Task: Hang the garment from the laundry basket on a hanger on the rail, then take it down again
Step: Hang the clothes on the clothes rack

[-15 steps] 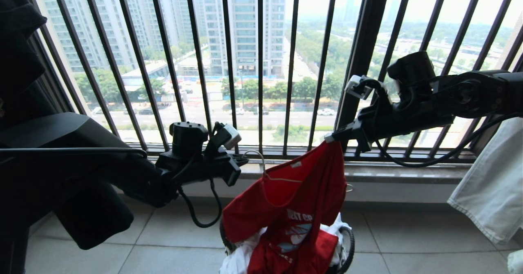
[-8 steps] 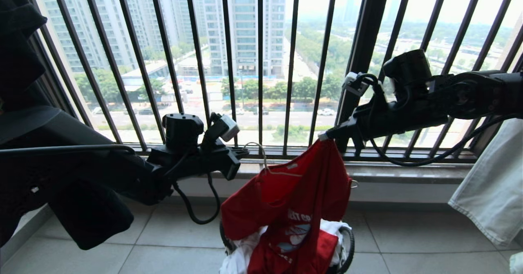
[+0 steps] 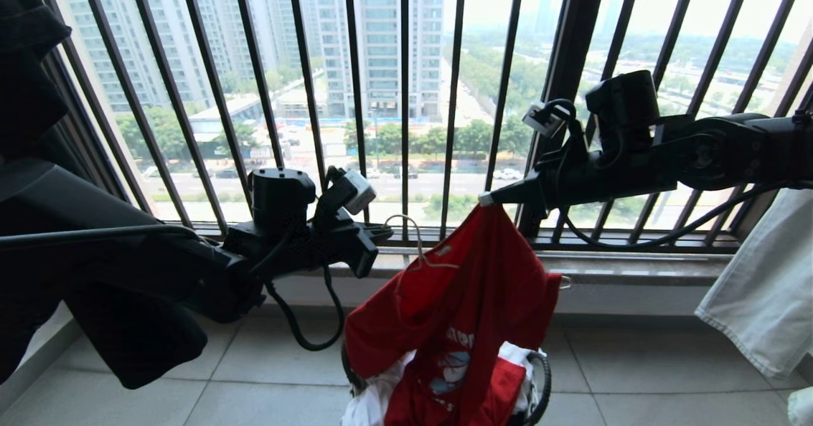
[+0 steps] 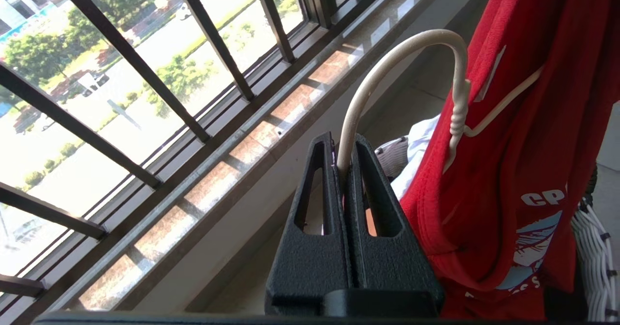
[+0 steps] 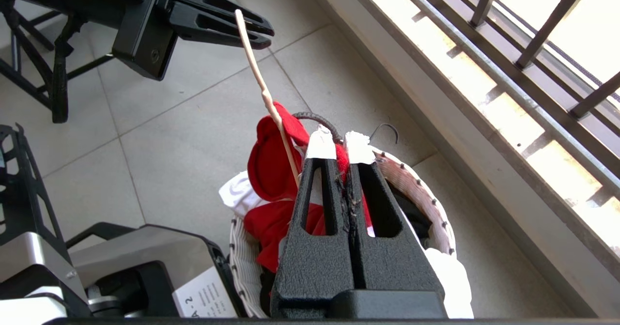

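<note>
The garment [image 3: 457,312], a red T-shirt with white lettering, hangs half out of the laundry basket [image 3: 540,375] below the window. My right gripper [image 3: 486,199] is shut on the garment's top edge and holds it up. Left of it, my left gripper [image 3: 381,230] is shut on the hook of the cream hanger [image 3: 413,235], whose arms run inside the shirt's neck. The left wrist view shows the gripper [image 4: 343,143] clamping the hanger [image 4: 387,68] beside the garment [image 4: 533,146]. The right wrist view shows the gripper [image 5: 334,146] pinching the garment [image 5: 269,165] over the basket [image 5: 421,194]. The rail is out of view.
The black window railing [image 3: 406,96] and a stone sill [image 3: 635,267] stand just behind both arms. A pale garment [image 3: 762,286] hangs at the right, dark cloth [image 3: 32,64] at the left. White laundry and a dark hook [image 5: 387,129] are in the basket; my base [image 5: 121,257] is beside it.
My right gripper has risen and moved left, lifting the garment's edge higher. My left gripper with the hanger hook has risen a little. About as much of the shirt is out of the basket as before.
</note>
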Robot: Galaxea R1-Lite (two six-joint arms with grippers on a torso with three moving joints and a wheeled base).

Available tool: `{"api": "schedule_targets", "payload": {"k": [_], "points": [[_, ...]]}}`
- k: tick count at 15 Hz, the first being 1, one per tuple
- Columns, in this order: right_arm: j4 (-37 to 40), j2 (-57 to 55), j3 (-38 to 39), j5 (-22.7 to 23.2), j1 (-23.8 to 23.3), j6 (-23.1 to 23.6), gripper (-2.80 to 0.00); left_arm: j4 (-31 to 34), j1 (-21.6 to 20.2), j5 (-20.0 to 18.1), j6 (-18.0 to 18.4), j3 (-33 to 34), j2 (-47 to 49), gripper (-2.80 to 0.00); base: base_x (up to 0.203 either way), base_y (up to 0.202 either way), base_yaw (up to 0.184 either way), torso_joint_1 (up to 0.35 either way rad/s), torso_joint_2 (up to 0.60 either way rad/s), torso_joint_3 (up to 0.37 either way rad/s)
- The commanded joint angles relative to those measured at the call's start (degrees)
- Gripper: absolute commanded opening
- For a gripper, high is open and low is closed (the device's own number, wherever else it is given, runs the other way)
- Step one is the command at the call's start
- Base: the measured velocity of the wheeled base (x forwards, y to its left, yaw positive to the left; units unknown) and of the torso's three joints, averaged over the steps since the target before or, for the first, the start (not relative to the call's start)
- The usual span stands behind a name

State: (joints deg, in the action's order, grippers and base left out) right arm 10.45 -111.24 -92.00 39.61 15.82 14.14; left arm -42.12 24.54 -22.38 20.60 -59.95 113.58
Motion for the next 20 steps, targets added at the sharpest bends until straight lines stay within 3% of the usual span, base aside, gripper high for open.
{"api": "schedule_targets", "payload": {"k": [1, 8, 20], "points": [[0.0, -0.3, 0.2, 0.2, 0.6, 0.1, -2.80, -0.2, 0.1, -0.1, -0.4, -0.1, -0.6, -2.80, 0.000, 0.000, 0.000, 0.000, 0.00, 0.000], [-1.8, -0.5, 0.9, 0.2, 2.9, -3.7, -2.80, -0.3, 0.9, -0.1, -1.3, 0.1, -1.8, -2.80, 0.000, 0.000, 0.000, 0.000, 0.00, 0.000], [-3.2, -2.0, 1.6, 0.1, 3.9, -3.5, -2.80, -0.5, 0.9, 0.0, -1.9, 0.0, -2.3, -2.80, 0.000, 0.000, 0.000, 0.000, 0.00, 0.000]]}}
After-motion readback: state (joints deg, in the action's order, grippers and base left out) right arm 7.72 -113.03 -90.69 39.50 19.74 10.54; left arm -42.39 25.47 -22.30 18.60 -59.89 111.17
